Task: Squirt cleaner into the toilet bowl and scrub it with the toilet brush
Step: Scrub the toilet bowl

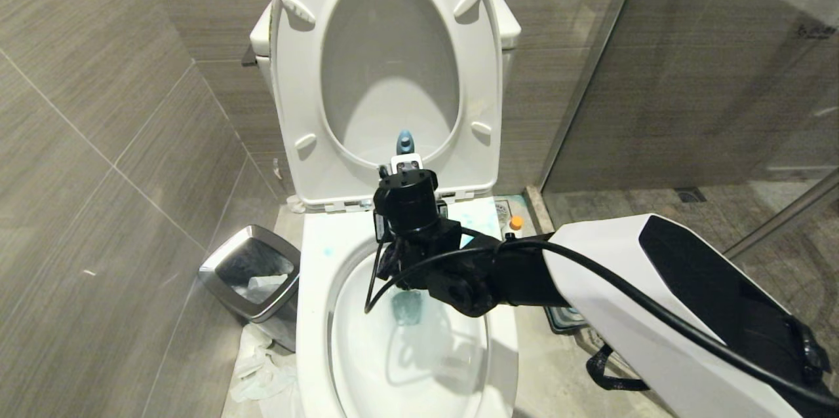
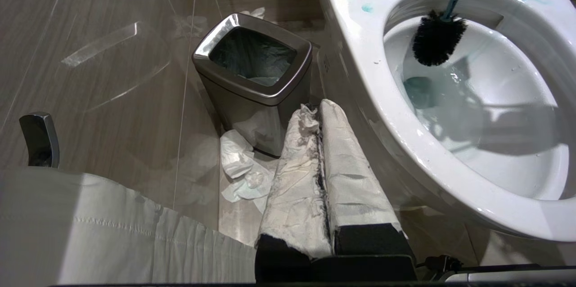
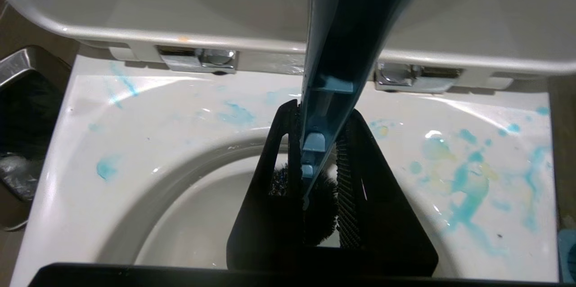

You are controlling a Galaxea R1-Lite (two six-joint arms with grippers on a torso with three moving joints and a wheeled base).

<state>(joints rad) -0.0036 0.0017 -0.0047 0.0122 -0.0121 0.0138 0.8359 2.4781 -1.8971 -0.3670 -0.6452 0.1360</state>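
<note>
The white-shelled right arm reached in from the right, its black right end effector [image 3: 315,174] clamped on a slate-blue handle. The paper-wrapped left end effector [image 2: 320,143] hung closed, low beside it.

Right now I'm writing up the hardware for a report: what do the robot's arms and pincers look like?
The right arm has a glossy white shell with a black inset panel, a black wrist and a loose black cable. The right pincer has flat black triangular fingers with ribbed pads. The left pincer has fingers wrapped in grubby white paper.

Toilet brush [image 2: 438,37] bristles hang inside blue-streaked toilet bowl [image 2: 373,80].
</note>
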